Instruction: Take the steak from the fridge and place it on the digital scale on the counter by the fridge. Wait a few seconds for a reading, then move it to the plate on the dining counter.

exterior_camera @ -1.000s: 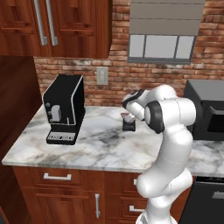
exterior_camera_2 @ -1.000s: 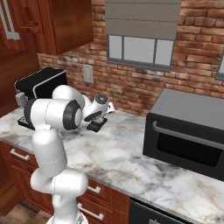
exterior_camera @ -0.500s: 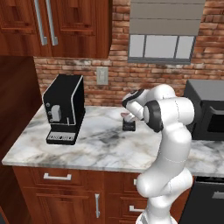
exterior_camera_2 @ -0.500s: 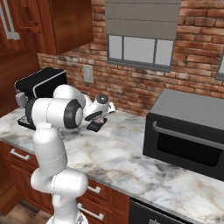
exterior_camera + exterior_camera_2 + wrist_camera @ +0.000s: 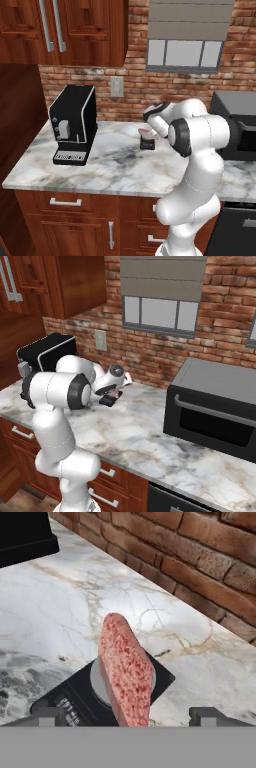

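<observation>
The steak [image 5: 125, 672], a pinkish-red slab, stands tilted on its edge on the round grey pan of the small black digital scale [image 5: 75, 697]. My gripper [image 5: 129, 716] hangs just above it and is open. Its fingertips [image 5: 47, 714] stand wide apart on either side of the meat and do not touch it. From the left base the scale [image 5: 147, 144] sits on the marble counter [image 5: 115, 165] close to the brick wall, with the steak [image 5: 145, 131] under the gripper [image 5: 148, 129]. From the right base the scale [image 5: 108, 401] shows under the hand.
A tall black coffee machine [image 5: 74, 125] stands on the counter's left part. A dark microwave [image 5: 215, 406] fills the right side. The brick wall [image 5: 190, 567] runs right behind the scale. Bare marble lies in front of the scale.
The jaws have gone from shut to wide open and have let go of the steak, which now rests on the scale. The arm has barely moved.
</observation>
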